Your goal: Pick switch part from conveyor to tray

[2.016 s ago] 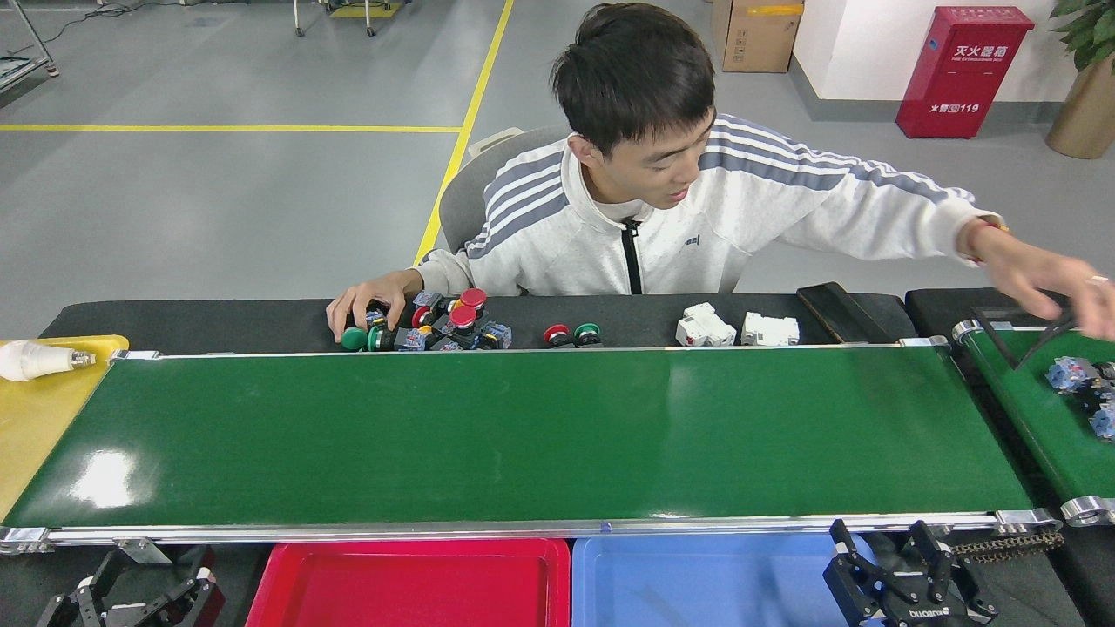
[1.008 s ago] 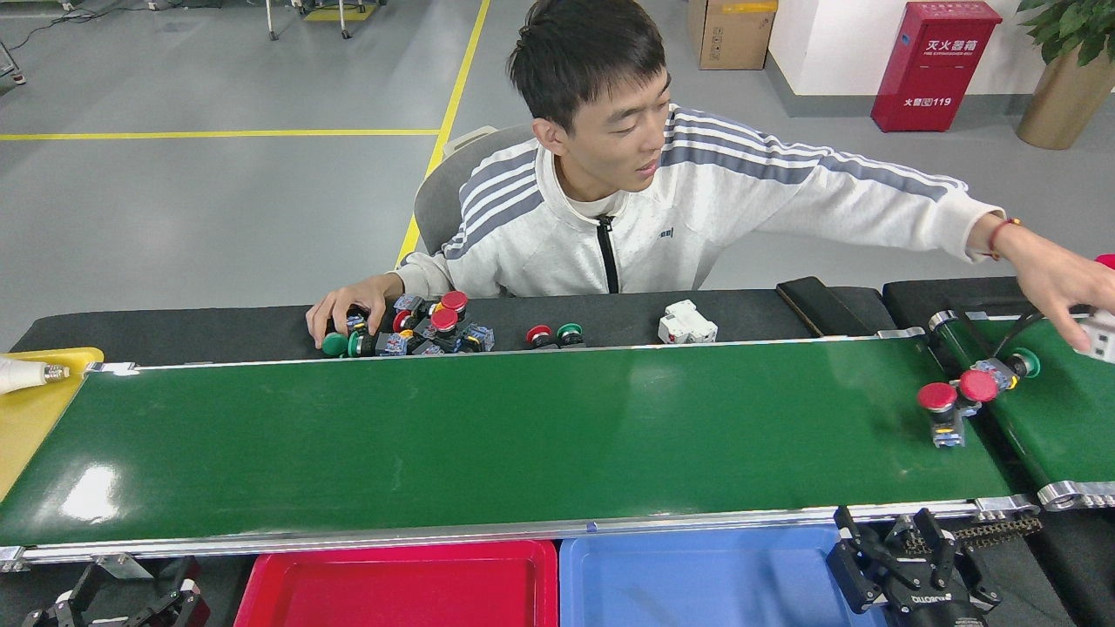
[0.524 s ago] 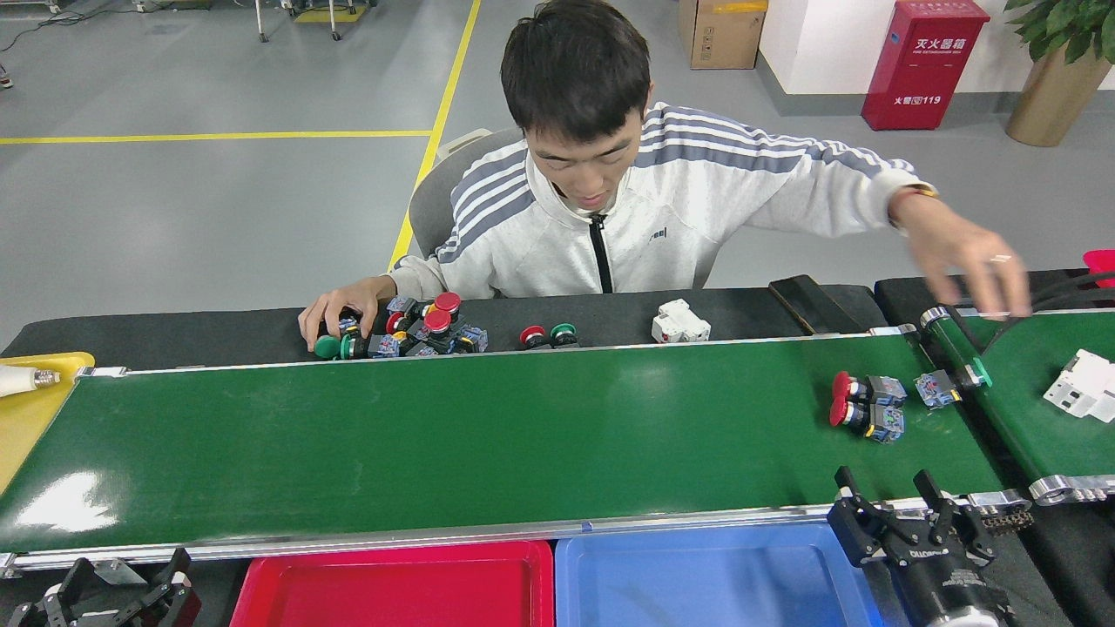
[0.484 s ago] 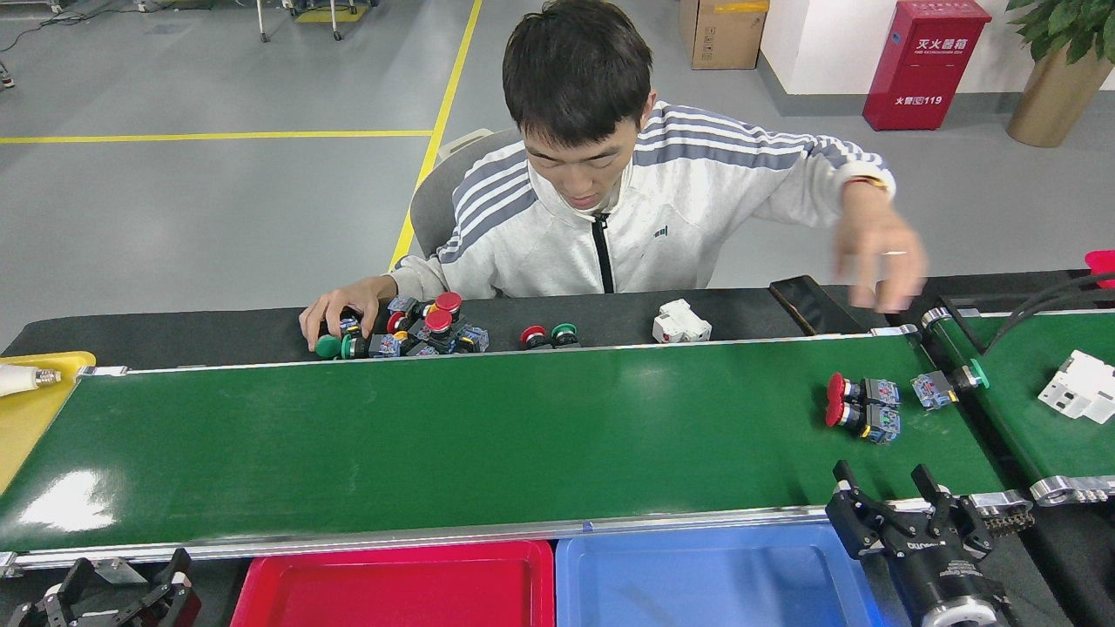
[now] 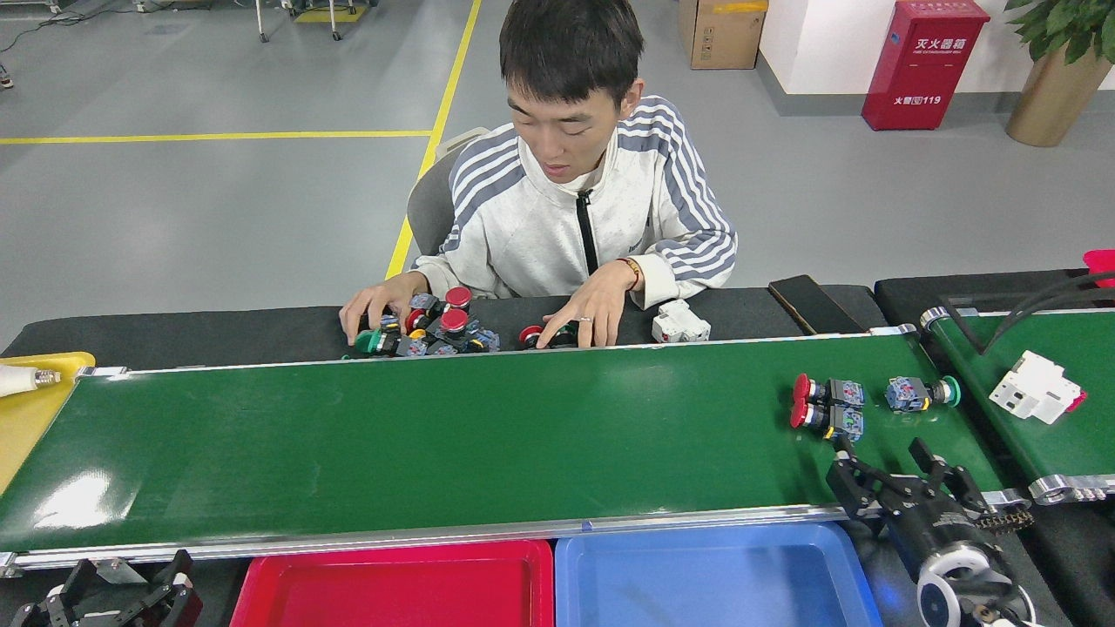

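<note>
Switch parts on conveyor, right hand near — left hand half cut off

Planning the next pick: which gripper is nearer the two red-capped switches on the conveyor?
Right. The right gripper sits open just below the red-capped switches at the belt's right end. The left gripper is far off, below the conveyor's left corner.

Red switches & green one slid further along conveyor. Right gripper rose over belt edge. Person's hand pulled back.
</note>
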`<state>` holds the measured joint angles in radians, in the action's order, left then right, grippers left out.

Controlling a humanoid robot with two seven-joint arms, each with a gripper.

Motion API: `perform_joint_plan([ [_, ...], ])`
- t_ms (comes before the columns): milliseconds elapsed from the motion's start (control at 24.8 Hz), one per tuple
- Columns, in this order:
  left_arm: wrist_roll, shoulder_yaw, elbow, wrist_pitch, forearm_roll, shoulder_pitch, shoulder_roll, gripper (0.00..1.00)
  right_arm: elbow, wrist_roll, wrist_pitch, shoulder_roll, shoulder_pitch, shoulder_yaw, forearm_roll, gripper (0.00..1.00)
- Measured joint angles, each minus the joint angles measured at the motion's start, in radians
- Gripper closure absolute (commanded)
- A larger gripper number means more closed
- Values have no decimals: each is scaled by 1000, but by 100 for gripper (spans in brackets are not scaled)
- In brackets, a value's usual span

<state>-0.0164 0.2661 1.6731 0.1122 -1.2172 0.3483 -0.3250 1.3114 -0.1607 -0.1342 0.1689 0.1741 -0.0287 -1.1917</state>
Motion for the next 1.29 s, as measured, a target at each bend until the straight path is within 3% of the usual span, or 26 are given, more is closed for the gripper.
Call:
perform_joint_plan([
  [363, 0, 1, -7, 0, 0, -4, 0, 0, -95, -20, 89, 2, 111, 173, -100, 0],
  [726, 0, 0, -7, 3, 0, -12, 0, 0, -204, -27, 129, -2, 212, 243, -103, 0],
  [1088, -1, -4, -10, 3, 0, -21, 0, 0, -343, -30, 134, -68, 325, 269, -103, 0],
  [1290, -1, -5, -10, 3, 0, -14, 0, 0, -372, -28, 136, -81, 339, 319, -105, 18],
])
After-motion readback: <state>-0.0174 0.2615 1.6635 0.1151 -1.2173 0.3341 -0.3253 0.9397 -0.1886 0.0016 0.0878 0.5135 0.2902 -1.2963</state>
